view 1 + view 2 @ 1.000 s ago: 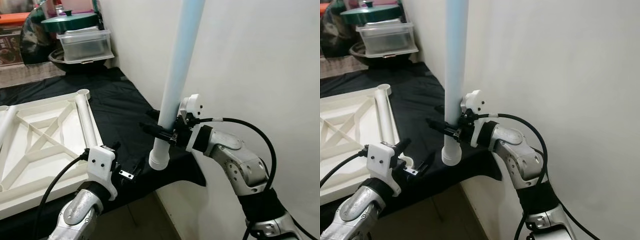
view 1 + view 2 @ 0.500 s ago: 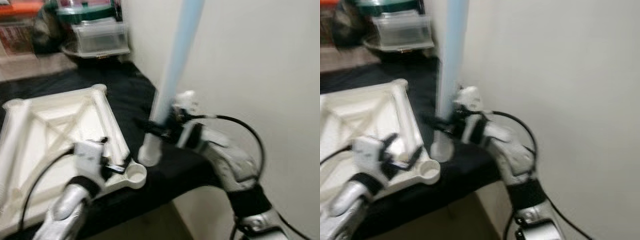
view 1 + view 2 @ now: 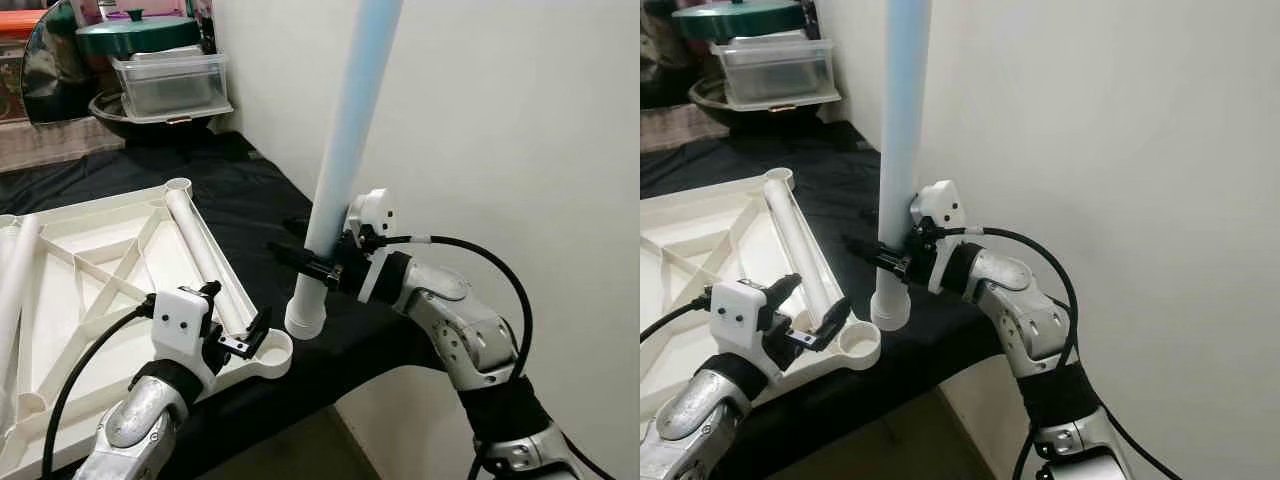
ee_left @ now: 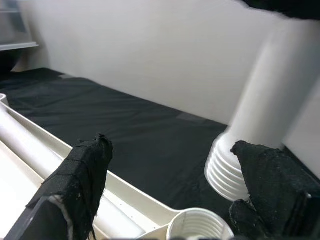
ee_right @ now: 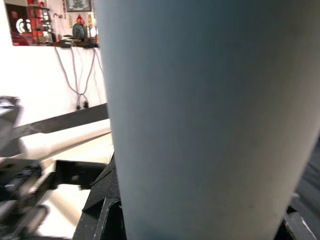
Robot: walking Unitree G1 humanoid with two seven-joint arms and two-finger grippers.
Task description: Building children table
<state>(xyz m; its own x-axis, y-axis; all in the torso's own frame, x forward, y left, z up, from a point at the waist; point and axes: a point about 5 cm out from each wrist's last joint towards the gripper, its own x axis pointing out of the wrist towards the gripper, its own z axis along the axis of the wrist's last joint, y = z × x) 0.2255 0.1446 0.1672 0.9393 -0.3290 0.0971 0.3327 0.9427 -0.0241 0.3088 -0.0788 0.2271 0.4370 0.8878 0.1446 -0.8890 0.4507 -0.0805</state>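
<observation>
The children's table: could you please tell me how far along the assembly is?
No leg stands fitted yet. The white tabletop lies upside down on the black cloth. The right gripper holds a pale leg tube upright beside the corner socket, where the left gripper sits. Still left: seating the leg in that socket.

We lose the top of the pale blue table leg (image 3: 345, 150) past the upper edge of both eye views, and the white tabletop frame (image 3: 100, 270) runs off the left edge. The right gripper (image 3: 318, 262) is partly covered by the leg it clamps (its far finger sits behind the tube). In the right wrist view the leg (image 5: 210, 115) is so close that its surface is blurred.
</observation>
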